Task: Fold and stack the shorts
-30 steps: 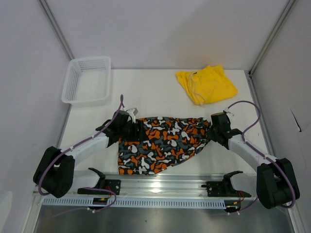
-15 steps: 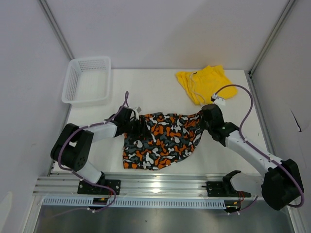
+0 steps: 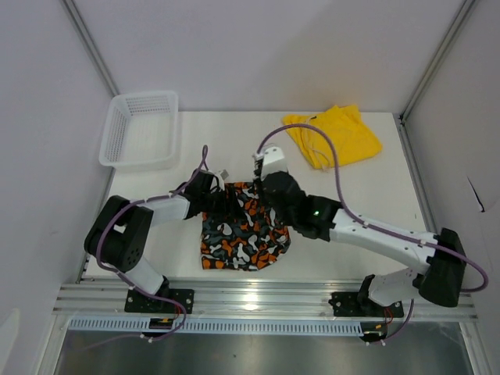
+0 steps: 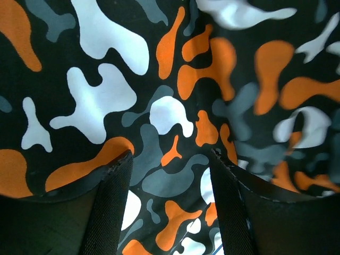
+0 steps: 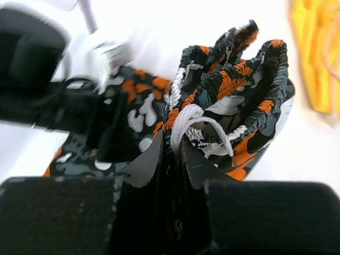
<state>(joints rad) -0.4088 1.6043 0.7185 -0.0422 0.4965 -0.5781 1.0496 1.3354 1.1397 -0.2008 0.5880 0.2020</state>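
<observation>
The patterned shorts lie at centre left of the table, doubled over into a compact shape. My right gripper is shut on their gathered waistband and white drawstring, held over the left half. My left gripper is at the shorts' left edge. Its fingers stand wide apart over flat patterned fabric and grip nothing. The yellow shorts lie crumpled at the back right, also showing at the right wrist view's edge.
A white mesh basket stands at the back left. The right arm stretches diagonally across the middle of the table. Enclosure walls close the sides and back. A metal rail runs along the near edge.
My right gripper has carried the right end of the patterned shorts leftward over the left half, folding them narrower. My left arm has drawn in and stays at the left edge.
</observation>
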